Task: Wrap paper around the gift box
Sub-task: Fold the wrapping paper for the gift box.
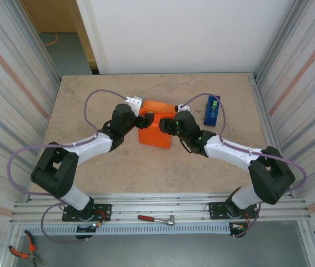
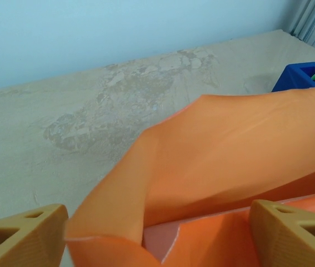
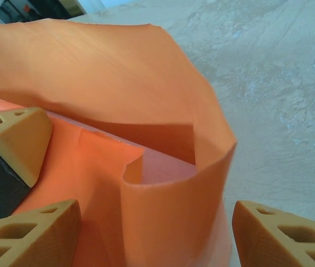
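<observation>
One table [image 1: 90, 167], stone-patterned, walled in on both sides. Two arms: left arm [image 1: 85, 146] and right arm [image 1: 229, 150], both reaching inward to meet at the table's middle. One sheet of orange paper [image 1: 156, 130], bunched up into a blocky bundle at mid-table, between the two wrists. One box, pale pink, almost wholly covered by the paper; a small strip of it [image 2: 160, 243] shows under a raised fold in the left wrist view, and another bare patch [image 3: 165, 167] shows inside the curled paper in the right wrist view. Left gripper [image 2: 157, 238]: jaws apart, set over the bundle's left end with paper and pink edge lying between them; the left-hand finger [image 2: 18, 233] stands just clear of the sheet, the other sits against the orange. Right gripper [image 3: 160, 240]: jaws apart too, straddling a loop of paper that stands up at the bundle's right end; no pinch visible. One finger of the left gripper [image 3: 18, 139] shows in the right wrist view, resting on the paper. One blue tape dispenser [image 1: 211, 110], right of the bundle and apart from it, near the right arm. One red-handled tool [image 1: 154, 219] on the front rail between the arm bases. One pair of orange-handled pliers [image 1: 21, 251] below the rail at the left corner.
</observation>
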`<action>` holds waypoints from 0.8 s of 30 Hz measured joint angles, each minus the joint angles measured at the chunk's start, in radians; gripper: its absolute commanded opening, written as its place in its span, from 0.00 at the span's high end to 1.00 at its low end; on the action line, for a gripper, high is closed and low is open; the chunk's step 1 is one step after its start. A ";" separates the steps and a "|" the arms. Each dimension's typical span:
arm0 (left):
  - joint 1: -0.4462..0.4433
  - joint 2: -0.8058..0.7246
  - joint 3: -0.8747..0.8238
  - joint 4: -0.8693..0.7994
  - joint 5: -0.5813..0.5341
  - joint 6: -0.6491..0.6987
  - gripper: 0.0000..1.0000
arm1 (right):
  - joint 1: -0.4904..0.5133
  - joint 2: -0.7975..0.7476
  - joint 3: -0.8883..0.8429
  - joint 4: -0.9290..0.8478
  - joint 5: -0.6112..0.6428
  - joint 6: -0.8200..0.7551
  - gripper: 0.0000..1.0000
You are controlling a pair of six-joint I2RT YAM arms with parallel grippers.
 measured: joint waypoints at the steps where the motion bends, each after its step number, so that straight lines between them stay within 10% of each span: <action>1: -0.001 -0.001 -0.006 0.008 0.003 0.000 0.22 | 0.000 0.000 0.003 -0.005 0.000 -0.003 0.28; 14: -0.007 -0.013 -0.042 0.055 0.023 -0.011 0.29 | -0.003 0.021 0.037 -0.032 0.060 -0.068 0.29; 24: -0.014 -0.013 -0.043 0.057 0.039 -0.016 0.52 | -0.001 0.059 0.038 0.045 0.080 -0.082 0.67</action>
